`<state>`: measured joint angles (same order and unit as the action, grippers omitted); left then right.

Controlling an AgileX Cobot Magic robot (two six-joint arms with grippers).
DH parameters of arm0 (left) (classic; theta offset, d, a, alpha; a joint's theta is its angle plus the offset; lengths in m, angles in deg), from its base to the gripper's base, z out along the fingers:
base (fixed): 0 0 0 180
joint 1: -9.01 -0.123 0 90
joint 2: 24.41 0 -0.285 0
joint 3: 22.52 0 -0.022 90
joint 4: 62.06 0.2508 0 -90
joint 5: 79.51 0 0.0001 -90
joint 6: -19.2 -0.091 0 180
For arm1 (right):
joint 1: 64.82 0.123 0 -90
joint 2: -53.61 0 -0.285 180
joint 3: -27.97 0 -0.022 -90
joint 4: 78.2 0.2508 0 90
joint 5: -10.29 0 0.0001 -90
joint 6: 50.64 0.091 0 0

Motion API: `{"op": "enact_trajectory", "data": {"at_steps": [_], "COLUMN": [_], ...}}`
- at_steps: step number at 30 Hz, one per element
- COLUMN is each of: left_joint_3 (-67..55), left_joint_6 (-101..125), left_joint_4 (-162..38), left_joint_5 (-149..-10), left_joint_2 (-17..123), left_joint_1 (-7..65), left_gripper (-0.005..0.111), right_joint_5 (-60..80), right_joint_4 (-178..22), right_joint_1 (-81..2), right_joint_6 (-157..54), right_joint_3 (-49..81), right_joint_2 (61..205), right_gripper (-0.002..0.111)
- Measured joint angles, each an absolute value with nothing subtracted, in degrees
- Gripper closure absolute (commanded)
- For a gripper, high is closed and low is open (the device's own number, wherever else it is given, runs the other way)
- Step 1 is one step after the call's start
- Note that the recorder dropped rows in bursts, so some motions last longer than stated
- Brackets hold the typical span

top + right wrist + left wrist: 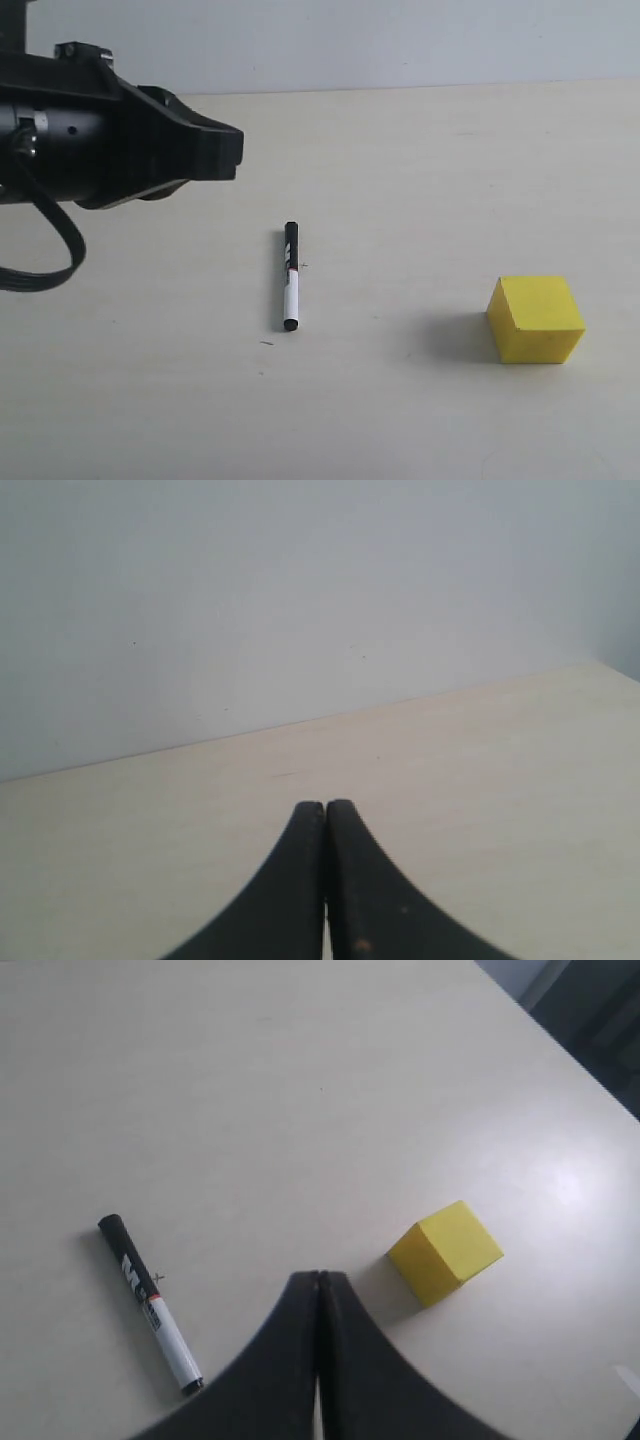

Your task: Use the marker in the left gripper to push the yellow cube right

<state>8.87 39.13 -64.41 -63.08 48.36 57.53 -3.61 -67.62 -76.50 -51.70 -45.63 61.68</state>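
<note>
1. The black, two-fingered metal left gripper (320, 1280) fills the lower centre of the frame, its jaws pressed together with nothing between them.
2. A slim black-and-white marker (150, 1305) lies flat on the pale cream table (300, 1080) at lower left.
3. A bright, solid yellow cube (445, 1252) sits right of centre, well below the fingertips.

Marker (291, 277) flat, yellow cube (536, 319) well apart

No words or numbers can be read anywhere. The marker (150, 1305) carries small white printing along its black upper half, too small and blurred to make out, and a small red mark where black meets the white barrel
</note>
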Motion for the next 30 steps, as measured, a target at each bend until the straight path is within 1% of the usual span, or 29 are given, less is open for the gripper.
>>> {"op": "enact_trajectory", "data": {"at_steps": [26,29,30], "left_joint_3": [9.11,9.11,9.46], "left_joint_6": [38.53,36.41,36.29], "left_joint_4": [-64.03,-63.25,-63.14], "left_joint_5": [-63.18,-63.31,-63.47], "left_joint_2": [46.84,46.75,46.32], "left_joint_1": [57.53,55.39,53.68], "left_gripper": [0.107,0.107,0.107], "right_joint_5": [-3.61,-3.61,-3.61], "right_joint_4": [-67.62,-67.62,-67.62], "right_joint_1": [-76.50,-76.50,-76.50], "right_joint_6": [-51.70,-51.70,-51.70], "right_joint_3": [-45.63,-45.63,-45.63], "right_joint_2": [61.68,61.68,61.68], "right_gripper": [0.108,0.108,0.108]}}
